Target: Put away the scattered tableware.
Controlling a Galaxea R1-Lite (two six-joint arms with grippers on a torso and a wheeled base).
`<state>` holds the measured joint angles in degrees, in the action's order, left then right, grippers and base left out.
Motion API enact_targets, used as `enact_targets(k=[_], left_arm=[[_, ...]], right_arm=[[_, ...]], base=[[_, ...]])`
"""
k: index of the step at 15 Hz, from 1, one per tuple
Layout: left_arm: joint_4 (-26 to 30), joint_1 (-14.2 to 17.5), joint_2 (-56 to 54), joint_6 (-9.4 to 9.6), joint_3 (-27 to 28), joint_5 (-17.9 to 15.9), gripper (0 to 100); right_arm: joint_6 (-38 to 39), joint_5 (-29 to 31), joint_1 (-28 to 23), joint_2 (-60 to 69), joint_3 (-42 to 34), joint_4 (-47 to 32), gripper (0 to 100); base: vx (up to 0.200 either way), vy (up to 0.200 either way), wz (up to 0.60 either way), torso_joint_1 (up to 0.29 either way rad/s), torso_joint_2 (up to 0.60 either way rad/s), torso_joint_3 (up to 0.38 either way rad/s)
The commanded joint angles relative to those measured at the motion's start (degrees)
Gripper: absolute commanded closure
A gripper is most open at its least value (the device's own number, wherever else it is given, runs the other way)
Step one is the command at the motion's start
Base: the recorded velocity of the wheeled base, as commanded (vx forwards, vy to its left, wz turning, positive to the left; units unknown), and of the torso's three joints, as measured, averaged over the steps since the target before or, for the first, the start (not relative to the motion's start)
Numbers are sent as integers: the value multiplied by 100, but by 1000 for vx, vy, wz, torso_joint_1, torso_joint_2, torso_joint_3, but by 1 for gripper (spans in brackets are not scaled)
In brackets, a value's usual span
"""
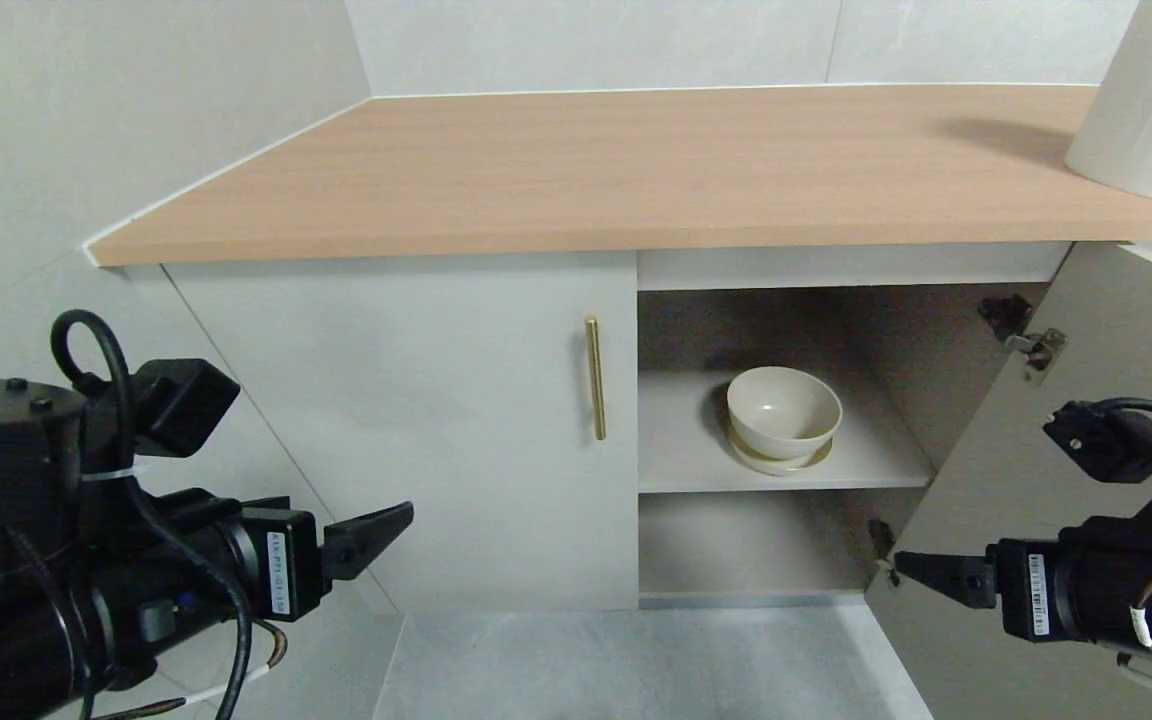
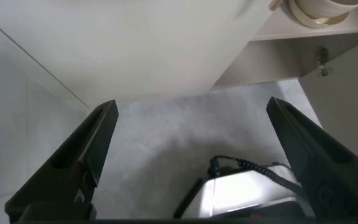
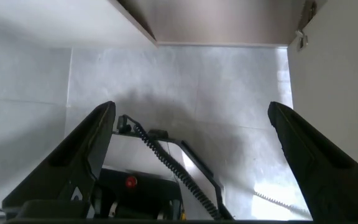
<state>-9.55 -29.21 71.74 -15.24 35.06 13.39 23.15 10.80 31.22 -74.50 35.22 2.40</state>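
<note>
— Where is the tableware?
— A cream bowl (image 1: pixel 784 410) stands upright on a plate (image 1: pixel 786 463), on the middle shelf (image 1: pixel 681 445) of the cabinet's right compartment. The bowl covers most of the plate, so just its rim peeks out. In the left wrist view both are cut off at the edge.

— And the rest of the cabinet?
— The right door (image 1: pixel 1086 430) is swung open. Its far side runs out of the picture, and the right arm covers its lower part. The space under the shelf is in shade and hard to read. The left door (image 1: pixel 416 420) is closed, with a brass handle (image 1: pixel 594 378), and hides whatever is behind it.

— What is on the table (image 1: pixel 636 170)?
— A white ribbed thing (image 1: pixel 1151 100) at the right end, cut off by the corner. I cannot tell what it is.

— The arms?
— The left pincer (image 2: pixel 191 106) is released, its fingers wide apart with nothing between them. It is low in front of the left door, above the grey floor (image 1: pixel 636 660). The right pincer (image 3: pixel 191 107) is also spread and empty, low by the bottom edge of the right door. From the head view one dark finger of each is plain; I cannot make out the second.
</note>
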Motion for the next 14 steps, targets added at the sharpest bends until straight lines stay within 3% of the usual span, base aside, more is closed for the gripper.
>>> enact_targets(k=[1, 2, 14], left_arm=[[-3, 3, -46, 12, -17, 6, 0], [-3, 3, -46, 12, -34, 6, 0], [14, -6, -29, 12, -69, 15, 0]], right_arm=[[-3, 1, 33, 58, -59, 15, 0], [-3, 1, 33, 40, -59, 15, 0], [-12, 168, 209, 40, -77, 15, 0]], base=[[0, 0, 0, 0, 0, 0], [0, 0, 0, 0, 0, 0], [-200, 0, 0, 4, 2, 0]])
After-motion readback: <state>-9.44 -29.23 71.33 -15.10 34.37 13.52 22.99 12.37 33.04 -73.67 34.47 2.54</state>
